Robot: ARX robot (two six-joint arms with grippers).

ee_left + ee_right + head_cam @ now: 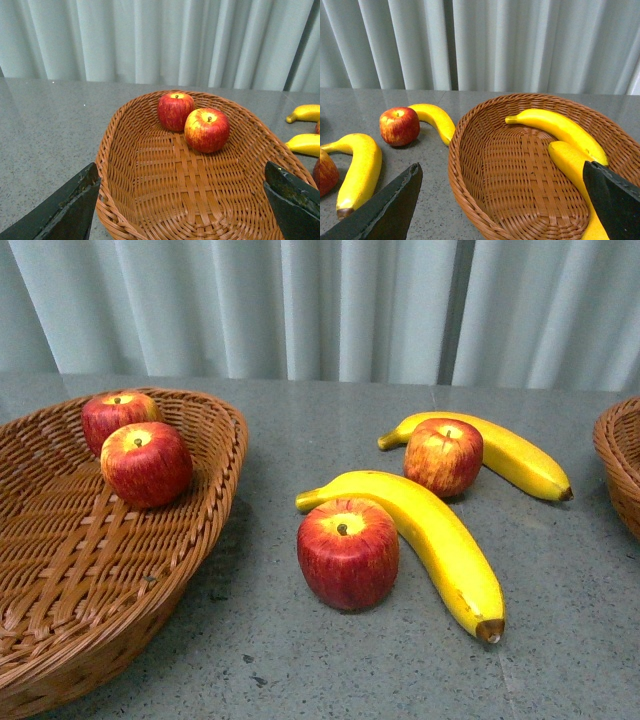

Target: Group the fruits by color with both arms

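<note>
On the table [330, 430] we see a near apple [347, 555] touching a near banana [430, 530], and a far apple [443, 455] against a far banana [515, 455]. Two basket apples [146, 462] sit touching in our left basket [225, 430]; two basket bananas [555, 125] lie in our right basket [455, 160]. Left tool [180, 170] and right tool [501, 167] gape released, gripping nothing.
</note>
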